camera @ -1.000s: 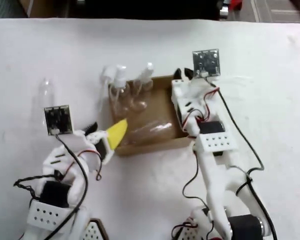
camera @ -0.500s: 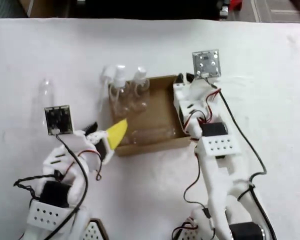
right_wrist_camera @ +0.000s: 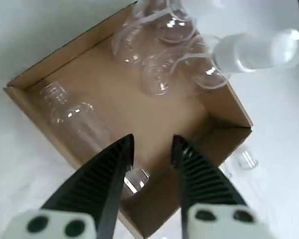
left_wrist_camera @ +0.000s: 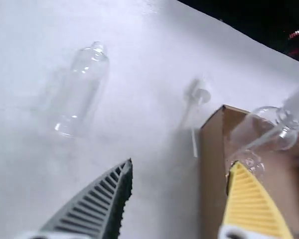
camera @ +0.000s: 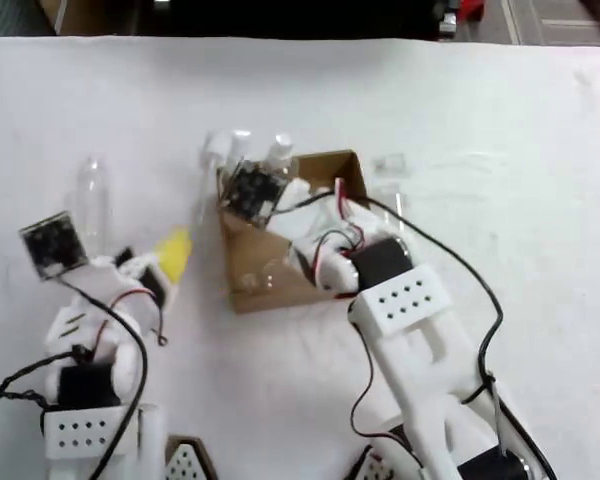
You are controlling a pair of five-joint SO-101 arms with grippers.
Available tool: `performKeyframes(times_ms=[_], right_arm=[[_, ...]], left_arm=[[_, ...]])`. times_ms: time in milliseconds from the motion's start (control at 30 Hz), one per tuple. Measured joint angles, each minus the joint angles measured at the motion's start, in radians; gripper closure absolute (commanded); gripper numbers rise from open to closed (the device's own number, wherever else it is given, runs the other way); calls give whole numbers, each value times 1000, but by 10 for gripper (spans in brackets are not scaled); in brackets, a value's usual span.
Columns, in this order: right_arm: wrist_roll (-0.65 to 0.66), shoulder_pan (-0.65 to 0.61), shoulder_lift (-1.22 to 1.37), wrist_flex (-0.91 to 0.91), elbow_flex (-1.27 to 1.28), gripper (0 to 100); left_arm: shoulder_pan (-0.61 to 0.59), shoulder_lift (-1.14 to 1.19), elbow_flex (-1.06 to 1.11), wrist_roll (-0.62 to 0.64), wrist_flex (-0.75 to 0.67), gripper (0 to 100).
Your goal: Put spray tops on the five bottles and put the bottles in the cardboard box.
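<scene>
A capless bottle [right_wrist_camera: 77, 122] is seen lying in the cardboard box [right_wrist_camera: 154, 117] under the right gripper [right_wrist_camera: 152, 141] — narrowly parted, empty. The left gripper [left_wrist_camera: 182, 164] — wide, empty — is held near a loose bottle [left_wrist_camera: 79, 89].

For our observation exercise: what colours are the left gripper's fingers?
On the left gripper, fingers: one yellow, one grey; clearest in left wrist view.
</scene>
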Motion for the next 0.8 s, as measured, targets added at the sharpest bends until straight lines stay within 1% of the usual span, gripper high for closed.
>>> performKeyframes(times_ms=[133,200,267,367,467,533,667,733,800], right_arm=[[3,-60,64,57,-57,862],[6,-97,132,81,-107,860],[18,-130,210,120,-178,863],[81,-166,333,206,-292,864],[144,-170,457,296,-405,864],[167,-170,529,350,-473,864],[183,-173,621,416,-572,863],[184,-176,654,422,-594,862],[184,-178,678,425,-598,862]], left_arm=[[-124,0,-23,-9,0,710],[-203,0,-64,-43,20,710],[-250,0,-103,-86,64,710],[-258,-9,-110,-196,149,710],[-256,-9,-78,-259,170,710],[-256,-9,-32,-264,164,710],[-273,-9,-15,-264,133,710],[-308,-9,-15,-256,133,710],[-367,-9,-15,-221,133,710]])
